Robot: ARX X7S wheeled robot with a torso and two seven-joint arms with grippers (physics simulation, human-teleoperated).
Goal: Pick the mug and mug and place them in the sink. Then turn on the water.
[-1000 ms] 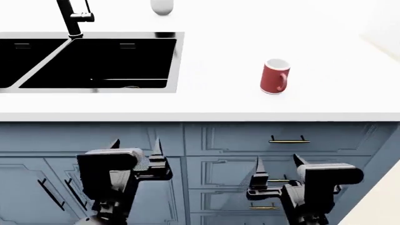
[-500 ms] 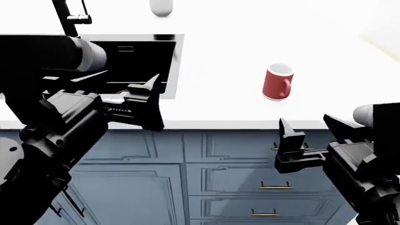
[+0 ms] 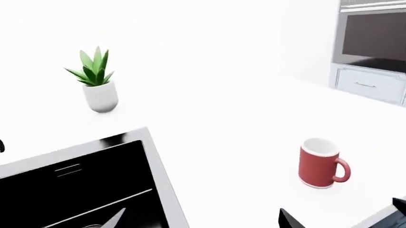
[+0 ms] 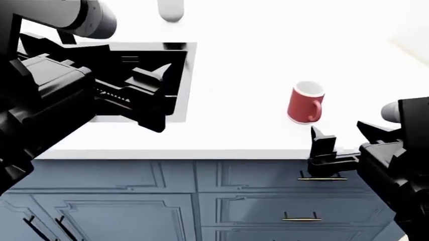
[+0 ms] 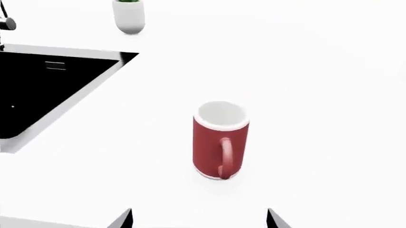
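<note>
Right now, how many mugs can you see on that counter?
1. A red mug stands upright on the white countertop, right of the sink. The left arm covers much of the sink, so another could be hidden.

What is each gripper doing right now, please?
Left gripper: open, empty, above the sink.
Right gripper: open, empty, short of the red mug.

Bare white counter point(image 5: 317, 71) all around the upright red mug point(image 5: 220, 140), sink point(image 5: 38, 85) and potted plant point(image 3: 98, 80) well apart.
</note>
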